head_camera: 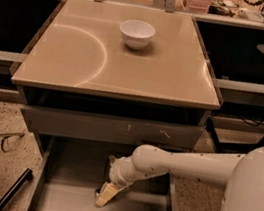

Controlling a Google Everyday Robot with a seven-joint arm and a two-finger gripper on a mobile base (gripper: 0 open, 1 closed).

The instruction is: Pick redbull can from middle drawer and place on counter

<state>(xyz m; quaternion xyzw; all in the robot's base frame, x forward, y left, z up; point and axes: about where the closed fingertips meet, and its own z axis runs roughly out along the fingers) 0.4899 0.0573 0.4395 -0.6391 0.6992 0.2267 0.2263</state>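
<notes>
The middle drawer [141,210] is pulled open at the bottom of the view. My gripper [105,195] reaches down into it from the right and sits low over the drawer floor, left of centre. The redbull can is almost wholly hidden under the gripper's tip; only a small dark bit [98,191] shows at its left side. The tan glossy counter [142,74] lies above the drawer, with a pale curved reflection on its left half.
A white bowl [137,33] stands near the back middle of the counter. The scratched grey drawer front [113,127] is closed just above the open drawer. My white arm [187,164] crosses the drawer's right side. A dark bar [13,189] lies on the speckled floor at the left.
</notes>
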